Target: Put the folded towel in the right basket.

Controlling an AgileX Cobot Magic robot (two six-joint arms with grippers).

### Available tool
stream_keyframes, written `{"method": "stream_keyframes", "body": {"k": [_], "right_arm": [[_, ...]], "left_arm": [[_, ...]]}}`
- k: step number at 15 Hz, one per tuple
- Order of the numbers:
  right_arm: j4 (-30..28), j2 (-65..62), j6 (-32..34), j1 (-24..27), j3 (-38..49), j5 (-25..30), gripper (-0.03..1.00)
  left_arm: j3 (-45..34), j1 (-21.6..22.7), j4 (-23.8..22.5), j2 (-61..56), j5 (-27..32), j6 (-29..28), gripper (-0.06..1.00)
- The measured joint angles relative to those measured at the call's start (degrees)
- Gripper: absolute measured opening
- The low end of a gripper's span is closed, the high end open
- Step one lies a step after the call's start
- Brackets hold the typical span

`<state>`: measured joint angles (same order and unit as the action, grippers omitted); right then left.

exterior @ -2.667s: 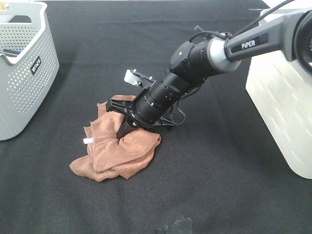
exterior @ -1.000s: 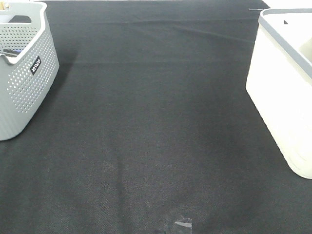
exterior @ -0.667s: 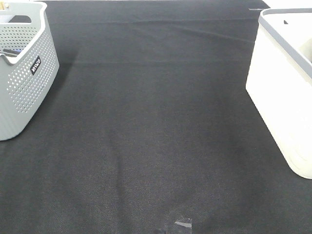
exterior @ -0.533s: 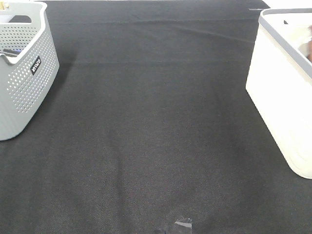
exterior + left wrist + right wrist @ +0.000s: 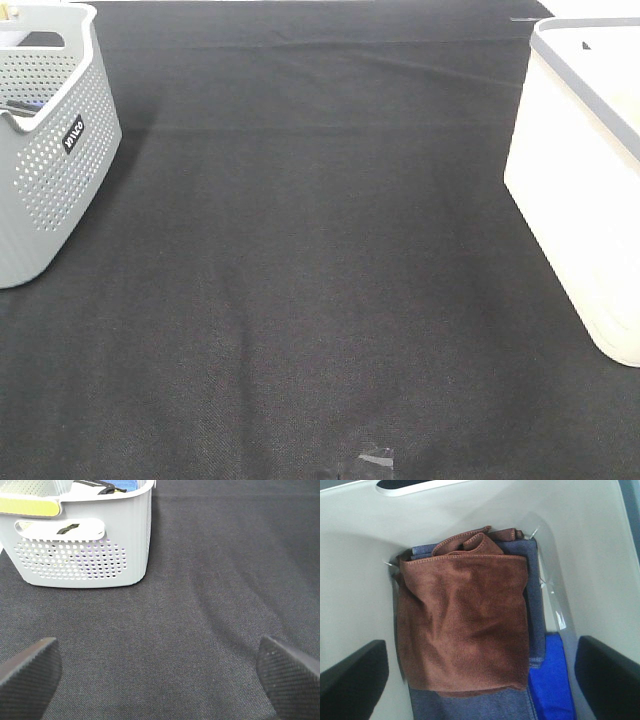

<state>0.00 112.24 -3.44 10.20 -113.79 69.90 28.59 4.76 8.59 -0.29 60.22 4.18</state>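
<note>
Rust-brown folded towel [image 5: 465, 625] lies inside the white right basket [image 5: 580, 540], atop blue cloths [image 5: 547, 677]. The right tool [image 5: 480, 675] hovers above, fingers apart, empty; the left tool [image 5: 160, 677] is likewise spread over the tabletop [image 5: 210, 580]. Retreating low could snag the towel's loose fold.

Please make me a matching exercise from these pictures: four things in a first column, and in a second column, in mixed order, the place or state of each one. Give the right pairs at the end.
Column one
1. folded towel
2. grey perforated basket
3. left claw
4. right basket

Column two
A. open, over the black table cover
B. white, at the right edge of the high view
C. lying inside the right basket, on top of blue cloths
D. at the left edge of the high view, with a black label

Pairs: 1-C, 2-D, 3-A, 4-B
</note>
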Motion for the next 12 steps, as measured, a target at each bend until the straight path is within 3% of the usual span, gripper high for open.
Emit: {"method": "stream_keyframes", "body": {"k": [3, 12], "right_arm": [[0.0, -1.9, 1.6, -1.6, 0.0, 0.0, 0.97], [-3.8, -14.2, 7.2, -16.3, 2.9, -0.1, 0.97]], "left_arm": [[0.0, 0.0, 0.0, 0.0, 0.0, 0.0, 0.99], [0.0, 0.0, 0.0, 0.0, 0.0, 0.0, 0.99]]}}
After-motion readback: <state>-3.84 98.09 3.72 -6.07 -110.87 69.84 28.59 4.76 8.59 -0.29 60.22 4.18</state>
